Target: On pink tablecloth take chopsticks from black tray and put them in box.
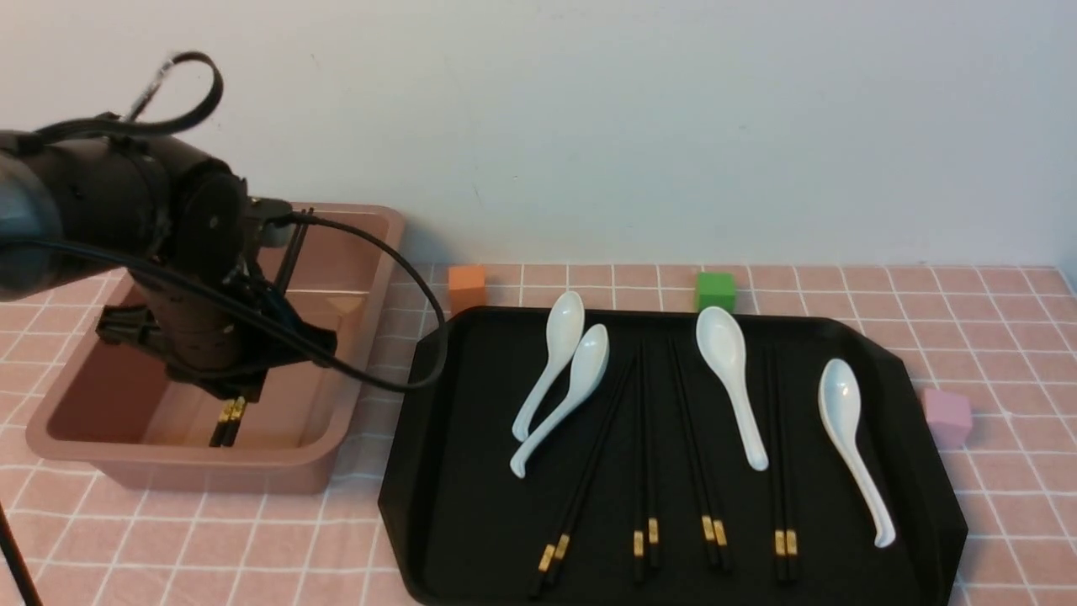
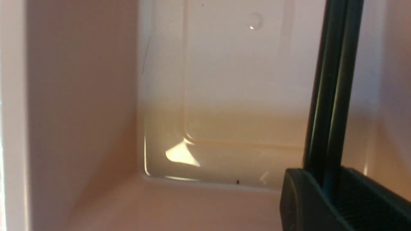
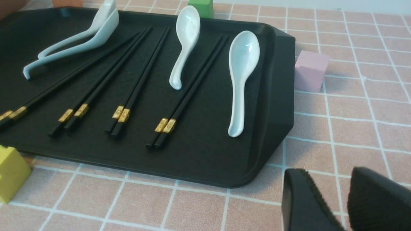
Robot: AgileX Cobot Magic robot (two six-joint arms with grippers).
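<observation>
While spoons (image 1: 730, 370) lie btwn chopsticks (image 1: 644, 454), cubes (image 1: 715, 291) flank black tray (image 1: 471, 471)

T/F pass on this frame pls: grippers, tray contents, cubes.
1. The left gripper is shut on held chopsticks that reach down into the box. True.
2. Four chopstick pairs lie on the black tray. True.
3. The tray holds three white spoons. False: four.
4. The right gripper grips a spoon. False: it is open and empty, over the pink tablecloth beside the tray.
5. The green cube sits in the tray. False: it stands on the cloth beyond the tray's far rim.
</observation>
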